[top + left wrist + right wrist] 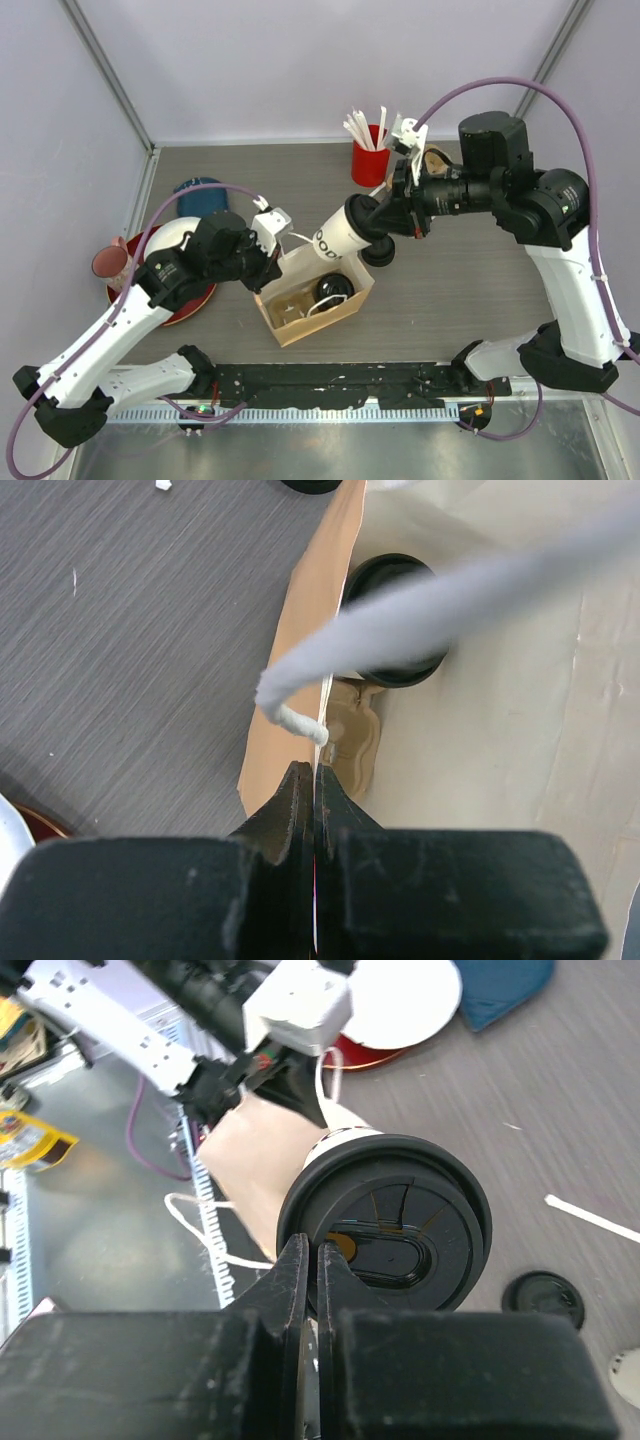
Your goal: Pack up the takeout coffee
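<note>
A white paper cup with black sip lid (340,236) is hanging tilted over the open brown paper bag (335,312), the right gripper (311,1260) pinching its lid rim. The left gripper (313,780) is seemingly clamping the bag's edge. Next: lowering it upright beside the bagged cup (333,288).

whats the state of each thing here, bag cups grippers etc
paper bag: open, upright
cup in bag: lid on, standing inside
held cup: lid on, tilted above the bag
left gripper: shut on the bag rim
right gripper: shut on the held cup's lid rim
loose lid: flat on the table
red holder: upright, stirrers in it
</note>
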You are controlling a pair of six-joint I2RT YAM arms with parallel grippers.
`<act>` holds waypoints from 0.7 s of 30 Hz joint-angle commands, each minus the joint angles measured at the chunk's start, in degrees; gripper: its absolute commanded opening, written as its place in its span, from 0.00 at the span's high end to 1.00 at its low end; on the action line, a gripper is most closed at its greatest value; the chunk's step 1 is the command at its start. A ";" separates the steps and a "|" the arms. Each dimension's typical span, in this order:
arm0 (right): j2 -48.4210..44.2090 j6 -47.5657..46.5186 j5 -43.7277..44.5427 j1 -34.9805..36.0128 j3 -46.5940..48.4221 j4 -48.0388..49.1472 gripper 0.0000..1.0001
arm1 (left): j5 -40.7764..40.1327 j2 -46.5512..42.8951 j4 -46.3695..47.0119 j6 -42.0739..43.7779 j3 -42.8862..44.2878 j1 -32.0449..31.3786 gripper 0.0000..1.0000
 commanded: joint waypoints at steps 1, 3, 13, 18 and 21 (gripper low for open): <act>0.60 0.04 -1.60 3.77 2.36 -1.72 0.99 | 1.27 0.28 2.65 -0.03 1.42 0.59 1.00; 1.29 0.04 -2.75 5.09 2.89 -1.81 0.99 | 1.44 0.28 2.56 -0.12 1.50 0.59 1.00; 1.39 0.21 -3.46 8.96 4.12 -4.19 0.99 | 2.06 0.01 2.12 -0.30 1.50 1.20 1.00; 0.77 0.12 -1.08 8.96 3.51 -5.41 0.99 | 2.93 -0.07 2.03 0.14 1.77 1.29 1.00; 1.56 -0.14 1.19 9.05 6.57 -6.12 0.99 | 2.94 0.02 1.59 0.67 2.12 1.29 1.00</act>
